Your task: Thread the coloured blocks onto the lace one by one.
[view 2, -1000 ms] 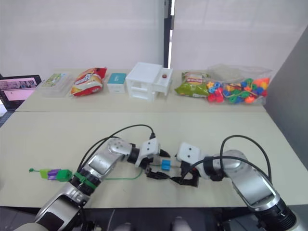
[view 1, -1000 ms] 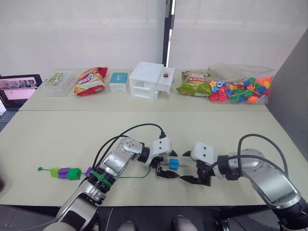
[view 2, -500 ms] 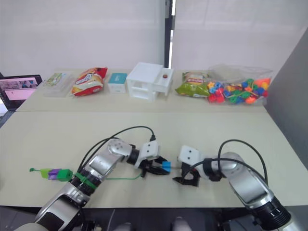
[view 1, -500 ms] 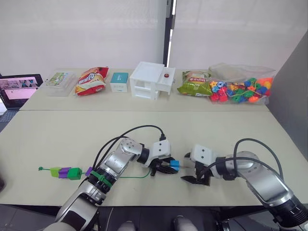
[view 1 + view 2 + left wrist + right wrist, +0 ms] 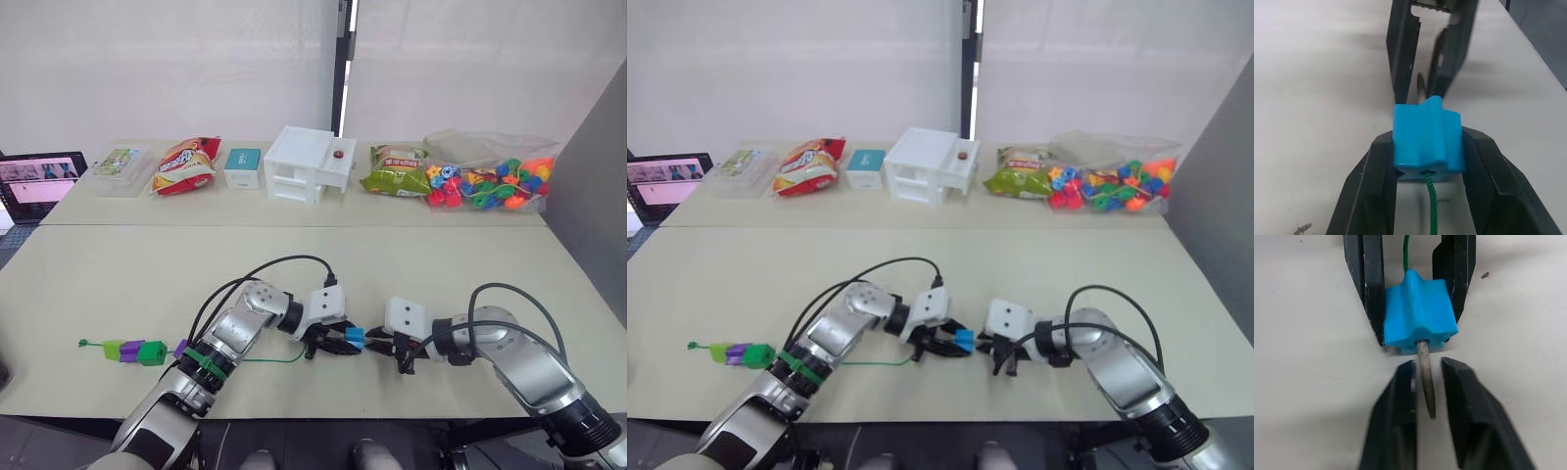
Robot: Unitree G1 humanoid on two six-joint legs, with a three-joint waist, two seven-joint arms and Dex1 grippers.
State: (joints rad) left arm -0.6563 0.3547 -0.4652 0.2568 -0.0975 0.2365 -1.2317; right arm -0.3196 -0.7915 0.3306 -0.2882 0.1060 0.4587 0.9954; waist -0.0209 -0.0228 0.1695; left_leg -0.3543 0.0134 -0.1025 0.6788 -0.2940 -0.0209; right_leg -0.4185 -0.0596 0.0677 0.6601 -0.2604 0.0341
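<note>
While the small blue plastic block (image 5: 1427, 139) sits pinched between the two black fingers of the left gripper (image 5: 340, 340), the stiff silvery tip (image 5: 1425, 382) of the thin green cord lace (image 5: 1431, 210) pokes out of the block's far side, pointing toward the right gripper (image 5: 1426, 382). The left gripper seems to hold the block steady just above the pale cream tabletop (image 5: 118, 284) so that its through-hole lines up with the other arm. The right gripper's fingers sit on either side of the silvery tip, narrowly parted and not yet pressed onto it, as far as I can judge from the wrist view; they appear placed there to catch the tip and draw the lace through. The green cord enters the block from the left gripper's side and trails away across the table toward the robot's left. Near that far end of the lace, a short row of already threaded blocks (image 5: 137, 352), light green, purple, dark green and a further purple one, lies flat on the table close to the small green stopper (image 5: 82, 344). The blue block looks to be the last one to thread. Along the table's far edge sit snack bags, a white box and a clear bag of multicoloured beads (image 5: 488, 181), well apart from the work.
</note>
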